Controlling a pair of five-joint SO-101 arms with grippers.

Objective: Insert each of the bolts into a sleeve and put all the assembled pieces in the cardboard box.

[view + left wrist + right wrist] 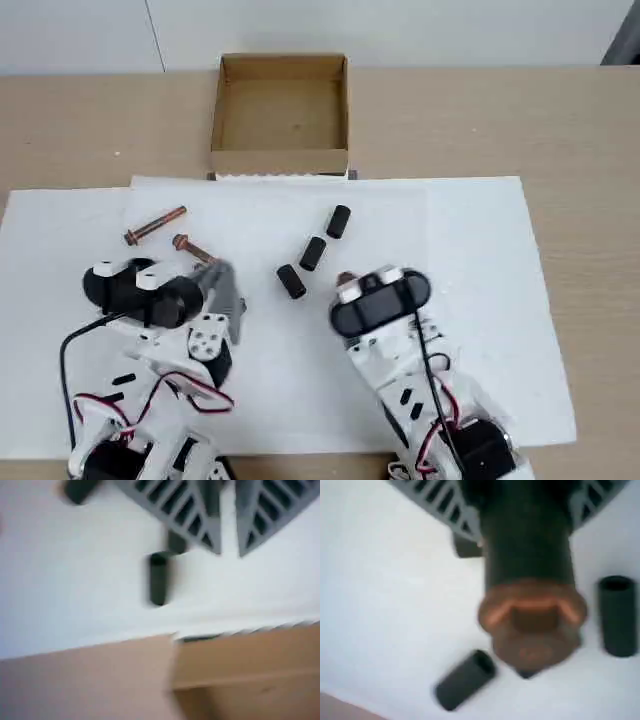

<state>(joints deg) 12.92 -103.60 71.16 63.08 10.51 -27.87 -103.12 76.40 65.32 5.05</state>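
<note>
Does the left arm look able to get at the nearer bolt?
Probably yes: the bolt lies on the paper right at the left gripper, and only the gripper covers part of it.

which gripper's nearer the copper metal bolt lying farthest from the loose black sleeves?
Left. The left gripper is near that copper bolt; the right gripper, holding a black sleeve, is past the loose sleeves.

Light's bright and even, prob. from overhead. White sheet reads near blown-out, no hard glare. Shadows are soft: faint ones under both arms, slight shade inside the cardboard box. Both wrist views are blurry w/ me: the bolt head sits out of focus, and the sleeve smears.
</note>
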